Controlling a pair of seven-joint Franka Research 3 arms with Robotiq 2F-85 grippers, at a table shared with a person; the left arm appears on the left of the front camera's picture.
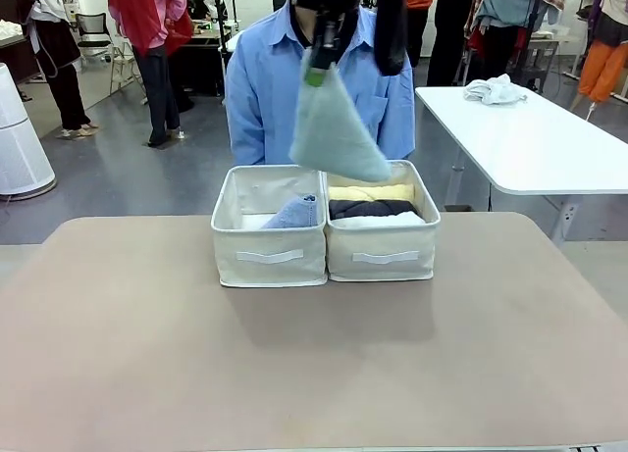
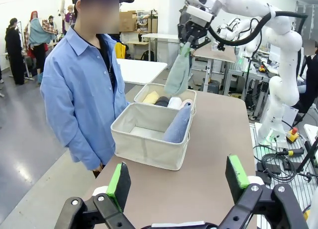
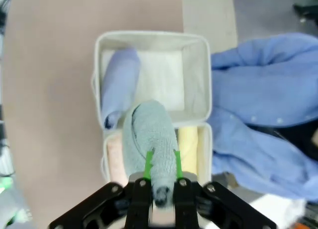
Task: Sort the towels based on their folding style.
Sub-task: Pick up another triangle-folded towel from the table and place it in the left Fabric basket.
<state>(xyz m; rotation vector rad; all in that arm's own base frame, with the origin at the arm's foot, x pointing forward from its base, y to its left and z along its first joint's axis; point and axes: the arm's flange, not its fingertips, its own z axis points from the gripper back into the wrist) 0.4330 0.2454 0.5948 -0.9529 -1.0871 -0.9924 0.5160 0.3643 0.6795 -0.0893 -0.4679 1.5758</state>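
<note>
One grey-green cone towel (image 1: 339,128) hangs upper centre above the cream boxes (image 1: 378,261), pinched in our right gripper (image 1: 316,72), while we see our left gripper (image 2: 176,178) spread wide and empty at bottom frame.

One towel (image 2: 178,76) hangs, apparently pinched, from right fingers (image 2: 186,47)

My front camera looks across the table (image 1: 118,354) at the 2 boxes (image 1: 270,256) and the person (image 1: 260,89). My left wrist camera watches low from the table's left end, farther off. My right wrist camera looks straight down, close. All 3 share the boxes and the grey-green towel (image 1: 334,133)
</note>
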